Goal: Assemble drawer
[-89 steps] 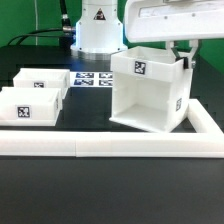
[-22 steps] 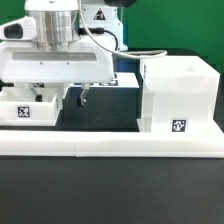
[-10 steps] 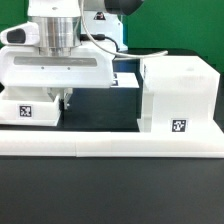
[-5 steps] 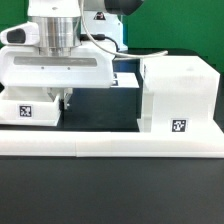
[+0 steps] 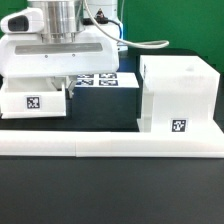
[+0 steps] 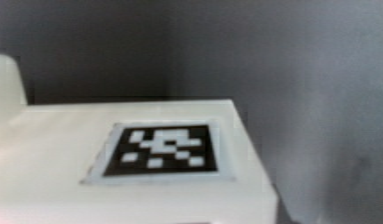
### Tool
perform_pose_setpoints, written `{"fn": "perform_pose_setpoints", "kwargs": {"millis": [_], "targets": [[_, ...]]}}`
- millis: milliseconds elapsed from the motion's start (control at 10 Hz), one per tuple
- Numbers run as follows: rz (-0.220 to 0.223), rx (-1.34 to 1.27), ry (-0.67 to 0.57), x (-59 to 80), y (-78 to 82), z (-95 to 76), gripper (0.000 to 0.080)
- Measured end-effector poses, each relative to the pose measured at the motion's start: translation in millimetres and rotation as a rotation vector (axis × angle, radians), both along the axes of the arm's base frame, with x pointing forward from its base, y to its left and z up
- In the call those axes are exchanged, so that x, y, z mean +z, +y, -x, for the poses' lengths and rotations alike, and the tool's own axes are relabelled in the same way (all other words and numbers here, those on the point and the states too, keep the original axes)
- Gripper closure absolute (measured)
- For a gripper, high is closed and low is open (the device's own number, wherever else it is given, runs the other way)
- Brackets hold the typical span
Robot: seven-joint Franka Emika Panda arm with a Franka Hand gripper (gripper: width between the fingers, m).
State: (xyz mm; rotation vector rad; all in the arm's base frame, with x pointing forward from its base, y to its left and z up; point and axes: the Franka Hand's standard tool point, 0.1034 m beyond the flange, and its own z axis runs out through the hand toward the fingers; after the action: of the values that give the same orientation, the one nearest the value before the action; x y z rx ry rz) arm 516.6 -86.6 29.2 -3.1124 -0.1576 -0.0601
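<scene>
The big white casing (image 5: 176, 92) stands at the exterior view's right, with a tag low on its front. My gripper (image 5: 68, 92) hangs under the wide white hand at the exterior view's left. It is shut on the right wall of a small white tray (image 5: 33, 101), which has a tag on its front and hangs a little above the table. One dark finger (image 5: 72, 90) shows beside that wall. The wrist view's lower left is filled by a white tagged face of the tray (image 6: 63, 135); no fingers show there. The second tray is hidden.
The long white L-shaped border wall (image 5: 110, 146) runs along the front and up the exterior view's right. The marker board (image 5: 100, 81) lies behind the tray, between it and the casing. Dark table surface (image 5: 105, 108) shows between tray and casing.
The hand has moved left and is lower than at first, and the tray has come up off the table with it, shifting slightly toward the exterior view's right. The casing, held by the hand earlier, has been set down on the table.
</scene>
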Motion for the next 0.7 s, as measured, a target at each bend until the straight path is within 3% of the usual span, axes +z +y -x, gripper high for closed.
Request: {"fn": "perform_pose_setpoints", "kwargs": {"millis": [300,500,700], "targets": [[0.007,0.141,0.001,-2.1,0.0,1.4,0.0758],[0.034,0.379,0.000,-1.8,8.6,-1.6,0.0758],[0.039,0.490,-0.003,-0.3,3.4,-1.4,0.0758]]}}
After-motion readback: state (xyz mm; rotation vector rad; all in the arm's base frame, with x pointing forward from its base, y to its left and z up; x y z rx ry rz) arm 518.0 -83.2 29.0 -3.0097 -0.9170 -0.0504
